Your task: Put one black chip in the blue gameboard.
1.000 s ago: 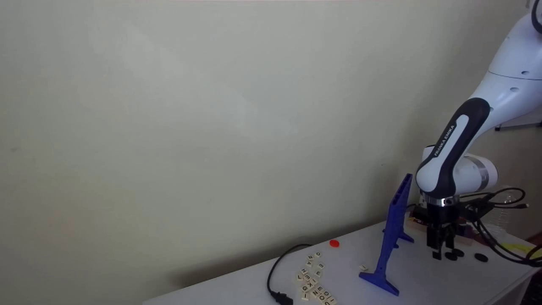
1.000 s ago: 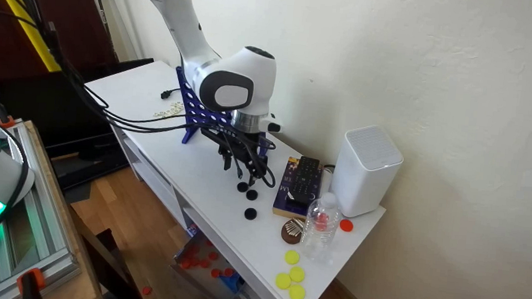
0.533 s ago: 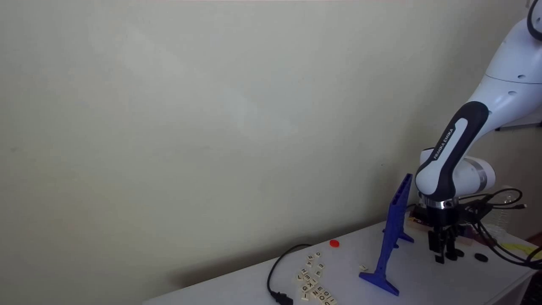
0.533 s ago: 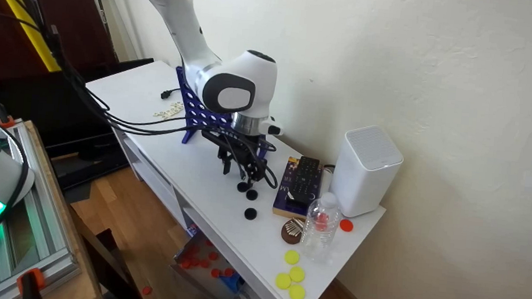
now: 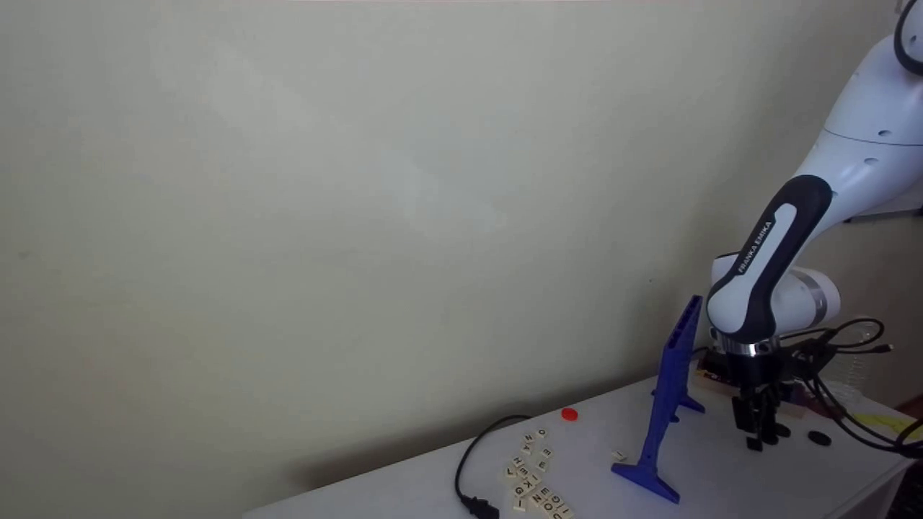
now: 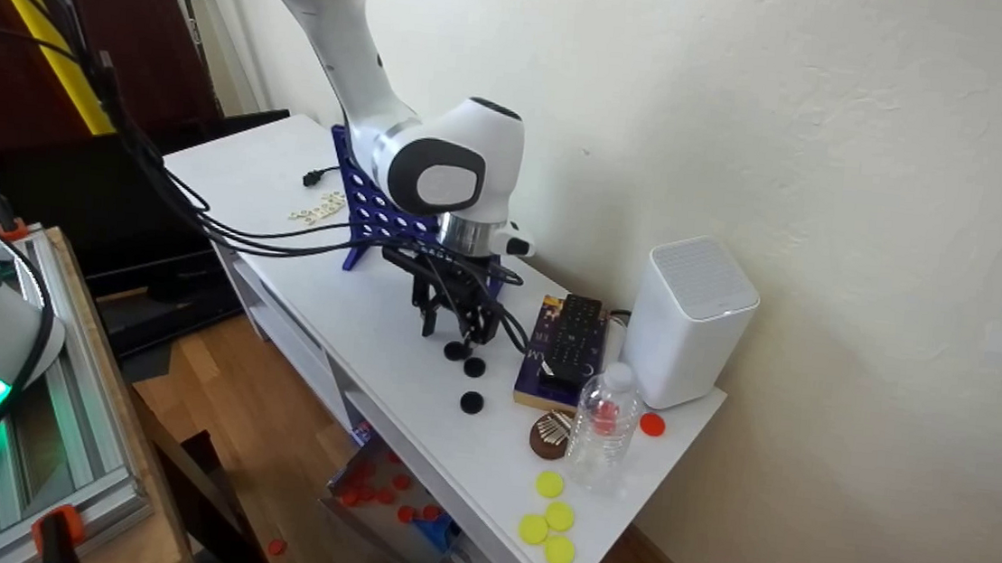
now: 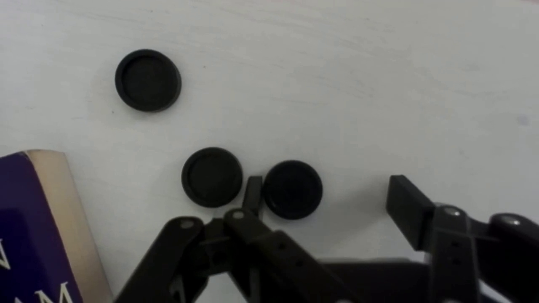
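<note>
The bright-blue gameboard (image 5: 672, 382) stands upright on splayed feet on the white table; in an exterior view (image 6: 354, 255) the arm partly covers it. Three black chips lie flat on the table. In the wrist view, my gripper (image 7: 329, 195) is open with its fingers on either side of one black chip (image 7: 292, 189). The left finger (image 7: 253, 191) stands in the narrow gap between this chip and a second black chip (image 7: 212, 177). The right finger (image 7: 406, 202) is well apart from the chip. A third black chip (image 7: 148, 81) lies farther off.
A purple book (image 6: 531, 370) with a black remote (image 6: 576, 333) lies near the chips. A clear bottle (image 6: 600, 444), brown round object (image 6: 547, 444), tall white box (image 6: 687, 334) and yellow chips (image 6: 560, 515) stand or lie beyond. Letter tiles (image 5: 533, 479) lie past the gameboard.
My gripper has barely moved and its fingers are still at the black chips. It remains open. The chips and the gameboard show no clear movement.
</note>
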Robot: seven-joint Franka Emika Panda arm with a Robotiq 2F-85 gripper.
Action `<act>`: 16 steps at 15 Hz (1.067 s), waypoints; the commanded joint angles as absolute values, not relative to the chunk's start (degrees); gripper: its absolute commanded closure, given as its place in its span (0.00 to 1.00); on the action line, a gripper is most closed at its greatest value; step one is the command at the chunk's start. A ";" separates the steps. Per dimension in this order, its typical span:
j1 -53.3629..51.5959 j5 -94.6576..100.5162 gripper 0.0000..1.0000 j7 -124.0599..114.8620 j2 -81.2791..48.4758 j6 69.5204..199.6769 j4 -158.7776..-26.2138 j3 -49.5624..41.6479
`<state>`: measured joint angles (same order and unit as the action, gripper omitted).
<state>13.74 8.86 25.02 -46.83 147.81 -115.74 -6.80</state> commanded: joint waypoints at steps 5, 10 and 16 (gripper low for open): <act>14.56 9.76 0.00 24.06 -47.60 146.34 -113.92 -6.12; 14.50 10.02 0.42 24.15 -47.69 146.23 -113.82 -6.30; 14.60 10.05 0.62 24.21 -47.67 146.11 -113.24 -6.38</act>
